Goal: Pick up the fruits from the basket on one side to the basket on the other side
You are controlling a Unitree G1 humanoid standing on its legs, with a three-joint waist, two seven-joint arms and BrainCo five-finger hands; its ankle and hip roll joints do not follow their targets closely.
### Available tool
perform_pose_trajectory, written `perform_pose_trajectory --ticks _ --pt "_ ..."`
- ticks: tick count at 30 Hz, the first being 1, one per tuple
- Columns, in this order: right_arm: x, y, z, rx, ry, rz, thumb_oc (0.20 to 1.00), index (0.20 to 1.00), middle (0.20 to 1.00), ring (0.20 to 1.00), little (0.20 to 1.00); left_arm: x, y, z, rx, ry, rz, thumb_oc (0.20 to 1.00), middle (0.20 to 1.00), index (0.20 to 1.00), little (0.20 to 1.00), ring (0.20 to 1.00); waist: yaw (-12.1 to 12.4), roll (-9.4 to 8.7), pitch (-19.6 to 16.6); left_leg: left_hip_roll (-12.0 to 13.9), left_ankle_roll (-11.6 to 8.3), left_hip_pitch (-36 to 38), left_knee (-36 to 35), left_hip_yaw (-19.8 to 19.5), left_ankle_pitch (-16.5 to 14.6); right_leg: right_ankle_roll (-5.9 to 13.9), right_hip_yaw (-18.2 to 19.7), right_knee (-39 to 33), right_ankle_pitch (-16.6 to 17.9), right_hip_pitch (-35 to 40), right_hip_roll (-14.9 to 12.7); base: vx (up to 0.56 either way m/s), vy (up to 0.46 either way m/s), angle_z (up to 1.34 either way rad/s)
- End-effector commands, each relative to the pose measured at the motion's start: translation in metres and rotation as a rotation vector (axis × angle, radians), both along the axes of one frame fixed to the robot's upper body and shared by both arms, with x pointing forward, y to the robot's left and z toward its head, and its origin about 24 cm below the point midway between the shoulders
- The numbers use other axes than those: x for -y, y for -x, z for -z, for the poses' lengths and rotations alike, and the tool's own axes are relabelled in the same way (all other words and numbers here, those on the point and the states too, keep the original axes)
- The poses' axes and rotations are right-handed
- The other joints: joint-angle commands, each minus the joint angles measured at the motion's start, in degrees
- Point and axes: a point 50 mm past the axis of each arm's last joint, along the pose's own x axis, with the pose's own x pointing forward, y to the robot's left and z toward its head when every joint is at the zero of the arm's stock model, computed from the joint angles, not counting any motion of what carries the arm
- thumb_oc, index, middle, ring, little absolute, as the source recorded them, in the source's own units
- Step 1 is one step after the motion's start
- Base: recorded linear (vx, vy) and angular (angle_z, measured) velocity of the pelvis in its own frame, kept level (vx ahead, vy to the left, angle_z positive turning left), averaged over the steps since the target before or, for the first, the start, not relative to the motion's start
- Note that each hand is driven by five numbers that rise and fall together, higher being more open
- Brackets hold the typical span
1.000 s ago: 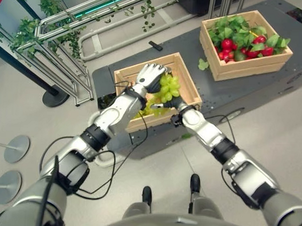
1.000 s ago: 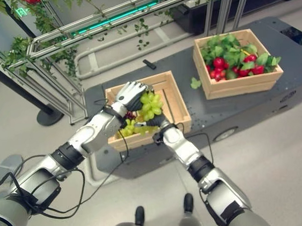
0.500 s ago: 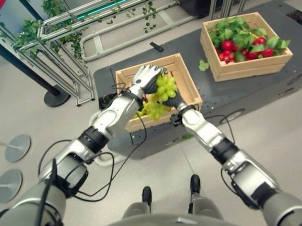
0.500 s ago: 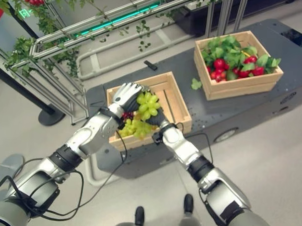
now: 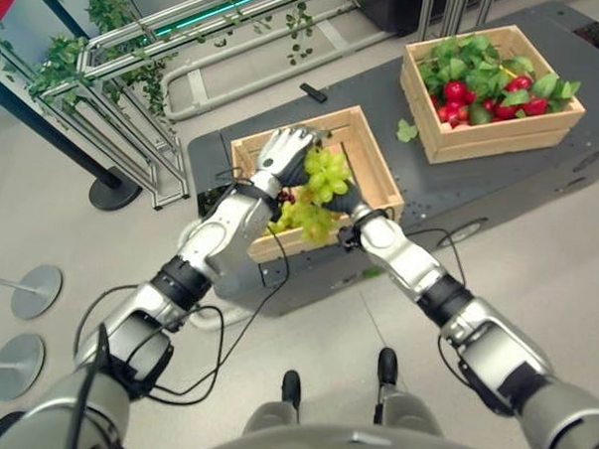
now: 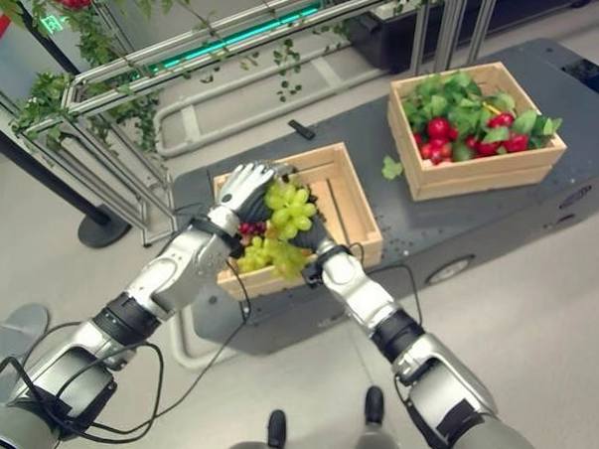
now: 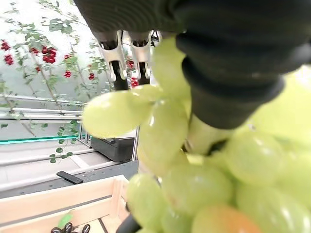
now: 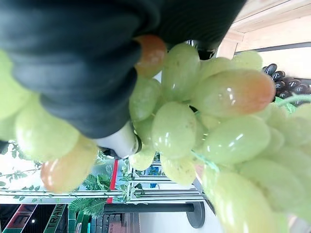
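Note:
A big bunch of green grapes (image 5: pixel 321 178) hangs just above the near wooden crate (image 5: pixel 378 171), held between both hands. My left hand (image 5: pixel 281 150) curls over the bunch's top from the far-left side, with fingers (image 7: pixel 120 58) showing past the grapes (image 7: pixel 160 145). My right hand (image 5: pixel 352 217) grips the bunch from the near side, its thumb (image 8: pixel 116 140) pressed in among the grapes (image 8: pixel 218 126). The bunch's lower end droops over the crate's front wall. A few dark grapes (image 5: pixel 292 196) lie inside that crate. The far crate (image 5: pixel 487 136) on the right holds red fruits (image 5: pixel 454 92) and green leaves.
Both crates stand on a dark grey platform (image 5: pixel 435 191). A loose leaf (image 5: pixel 407 132) lies beside the far crate and a small black object (image 5: pixel 310 92) behind the near one. Metal rails with vines (image 5: pixel 107 82) run along the left; round stand bases (image 5: pixel 33 290) sit on the floor.
Both hands have drawn the grape bunch slightly left and toward me. Its lower end now hangs over the near crate's front wall.

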Motion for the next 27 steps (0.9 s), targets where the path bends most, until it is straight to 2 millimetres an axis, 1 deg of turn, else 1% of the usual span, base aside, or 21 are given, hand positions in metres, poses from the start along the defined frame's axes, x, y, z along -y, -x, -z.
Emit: perform_pose_trajectory --ticks 1,4,5,6,7,8,9,10,11,12,13,16,19,21,22,23,24,25,26,27 --pt "-0.029 0.002 -0.061 0.219 -0.23 -0.093 0.2 0.2 0.2 0.2 0.2 -0.005 0.002 0.003 -0.045 0.16 0.019 1.0 1.0 1.0 1.0 1.0 1.3 -3.42 -2.5 -2.0 1.11 -3.7 0.2 -1.8 0.2 2.99 -1.1 0.7 -12.9 7.8 2.0 0.0 -0.017 0.09" --pt "-0.018 0.007 -0.059 0.213 -0.267 -0.068 0.2 0.2 0.2 0.2 0.2 -0.022 0.006 0.023 -0.171 0.448 -0.041 1.0 1.0 1.0 1.0 1.0 1.3 -3.66 -2.5 -1.9 1.02 -3.7 0.2 -1.9 0.4 2.86 -1.3 0.7 -12.8 7.8 2.0 0.0 -0.012 0.03" --pt "-0.015 0.008 -0.062 0.224 -0.285 -0.064 0.2 0.2 0.2 0.2 0.2 -0.024 0.008 0.023 -0.172 0.506 -0.039 1.0 1.0 1.0 1.0 1.0 1.3 -3.87 -2.4 -1.9 0.99 -3.8 0.2 -2.0 0.4 2.82 -1.4 0.7 -12.7 7.8 2.0 0.0 0.0 0.0" --pt "-0.009 0.009 -0.064 0.236 -0.294 -0.051 0.2 0.2 0.2 0.2 0.2 -0.032 0.011 0.032 -0.214 0.597 -0.065 1.0 1.0 1.0 1.0 1.0 1.3 -4.08 -2.3 -1.9 0.97 -3.8 0.2 -2.0 0.4 2.8 -1.4 0.7 -12.7 7.7 2.1 -0.02 -0.029 0.05" --pt "-0.005 0.012 -0.063 0.236 -0.307 -0.046 0.2 0.2 0.2 0.2 0.2 -0.036 0.014 0.041 -0.251 0.673 -0.087 1.0 1.0 1.0 1.0 1.0 1.3 -4.18 -2.4 -1.8 0.94 -3.8 0.3 -2.1 0.4 2.73 -1.4 0.7 -12.7 7.7 2.2 -0.01 -0.022 0.03" --pt "-0.005 0.012 -0.063 0.236 -0.307 -0.046 0.2 0.2 0.2 0.2 0.2 -0.036 0.014 0.041 -0.251 0.673 -0.087 1.0 1.0 1.0 1.0 1.0 1.3 -4.18 -2.4 -1.8 0.94 -3.8 0.3 -2.1 0.4 2.73 -1.4 0.7 -12.7 7.7 2.2 0.0 0.0 0.0" --pt "0.0 0.014 -0.067 0.259 -0.312 -0.038 0.2 0.2 0.2 0.2 0.2 -0.038 0.017 0.041 -0.249 0.71 -0.086 1.0 1.0 1.0 1.0 1.0 1.3 -4.43 -2.3 -1.8 0.9 -3.8 0.3 -2.2 0.5 2.72 -1.5 0.7 -12.7 7.7 2.3 -0.02 -0.031 -0.01" --pt "0.012 0.017 -0.071 0.295 -0.327 -0.012 0.2 0.2 0.2 0.2 0.2 -0.048 0.023 0.055 -0.303 0.848 -0.121 1.0 1.0 1.0 1.0 1.0 1.3 -4.91 -2.0 -1.8 0.84 -3.9 0.3 -2.4 0.6 2.66 -1.6 0.7 -12.8 7.6 2.4 -0.02 -0.042 0.02" --pt "0.02 0.019 -0.071 0.307 -0.339 0.013 0.2 0.2 0.2 0.2 0.2 -0.052 0.028 0.059 -0.313 0.92 -0.13 1.0 1.0 1.0 1.0 1.0 1.4 -5.12 -1.9 -1.8 0.8 -4.0 0.3 -2.6 0.6 2.63 -1.7 0.7 -12.8 7.6 2.5 -0.03 -0.038 0.07" --pt "0.025 0.021 -0.072 0.319 -0.337 0.025 0.2 0.2 0.2 0.2 0.2 -0.054 0.031 0.064 -0.336 0.952 -0.138 1.0 1.0 1.0 1.0 1.0 1.3 -5.29 -2.0 -1.8 0.77 -4.1 0.3 -2.8 0.7 2.61 -1.9 0.7 -12.8 7.5 2.6 -0.02 -0.027 0.09" --pt "0.033 0.023 -0.073 0.334 -0.337 0.045 0.2 0.2 0.2 0.2 0.2 -0.058 0.034 0.07 -0.353 1.021 -0.155 1.0 1.0 1.0 1.0 1.0 1.3 -5.58 -1.8 -1.8 0.74 -4.1 0.3 -2.8 0.8 2.57 -2.0 0.7 -12.8 7.5 2.7 -0.02 -0.025 0.08" --pt "0.053 0.029 -0.068 0.352 -0.319 0.106 0.2 0.2 0.2 0.2 0.2 -0.064 0.044 0.08 -0.387 1.126 -0.175 1.0 1.0 1.0 1.0 1.0 1.3 -6.31 -1.4 -2.0 0.75 -4.4 0.4 -3.0 1.0 2.66 -2.9 0.6 -12.7 7.6 2.6 -0.03 -0.021 0.05" --pt "0.071 0.034 -0.064 0.362 -0.306 0.155 0.2 0.2 0.2 0.2 0.2 -0.067 0.051 0.087 -0.413 1.18 -0.185 1.0 1.0 1.0 1.0 1.0 1.0 -6.66 -1.1 -2.2 0.93 -4.6 0.6 -2.7 1.1 2.83 -3.7 0.6 -12.4 7.5 2.2 -0.02 0.004 0.14" --pt "0.088 0.039 -0.058 0.361 -0.284 0.205 0.2 0.2 0.2 0.2 0.2 -0.071 0.056 0.091 -0.425 1.2 -0.192 1.0 1.0 1.0 1.0 1.0 0.7 -7.1 -0.9 -2.6 1.54 -4.7 1.0 -1.6 0.9 2.96 -4.3 0.6 -12.1 7.3 1.8 -0.03 0.02 0.1" --pt "0.097 0.042 -0.053 0.353 -0.275 0.23 0.2 0.2 0.2 0.2 0.2 -0.074 0.059 0.094 -0.427 1.21 -0.204 1.0 1.0 1.0 1.0 1.0 0.5 -7.4 -0.9 -2.8 2.01 -4.6 1.5 -0.8 0.5 3.04 -4.5 0.6 -12.0 7.2 1.5 -0.04 0.025 0.29" --pt "0.105 0.046 -0.047 0.339 -0.26 0.25 0.2 0.2 0.2 0.2 0.2 -0.076 0.062 0.097 -0.435 1.225 -0.209 1.0 1.0 1.0 1.0 1.0 0.3 -7.9 -0.7 -3.3 2.55 -4.5 3.9 0.2 -1.4 3.15 -4.7 0.7 -11.7 7.1 0.9 -0.07 0.02 0.28" --pt "0.109 0.047 -0.046 0.338 -0.251 0.26 0.2 0.2 0.2 0.2 0.2 -0.078 0.063 0.098 -0.433 1.228 -0.212 1.0 1.0 1.0 1.0 1.0 0.2 -8.37 -0.4 -3.5 2.84 -4.4 5.5 0.6 -2.3 3.15 -5.0 0.9 -11.3 6.7 0.6 -0.09 0.001 0.22" --pt "0.115 0.049 -0.044 0.335 -0.243 0.276 0.2 0.2 0.2 0.2 0.2 -0.08 0.065 0.099 -0.434 1.232 -0.215 1.0 1.0 1.0 1.0 1.0 0.0 -9.08 -0.1 -4.5 3.25 -4.2 8.2 0.7 -4.5 3.12 -5.1 1.0 -11.0 6.3 0.1 -0.11 -0.032 0.07" --pt "0.12 0.052 -0.04 0.324 -0.24 0.289 0.2 0.2 0.2 0.2 0.2 -0.084 0.067 0.099 -0.425 1.241 -0.221 1.0 1.0 1.0 1.0 1.0 0.1 -10.0 0.4 -6.5 3.9 -3.7 12.9 0.3 -8.7 3.0 -5.0 1.3 -11.0 6.1 -0.3 -0.14 -0.03 0.08" --pt "0.124 0.054 -0.039 0.324 -0.241 0.302 0.2 0.2 0.2 0.2 0.2 -0.088 0.067 0.098 -0.412 1.253 -0.225 1.0 1.0 1.0 1.0 1.0 -0.3 -10.83 0.4 -8.0 4.63 -3.2 14.6 0.3 -10.5 3.0 -5.4 1.3 -10.4 5.1 -0.8 -0.13 -0.018 0.07"
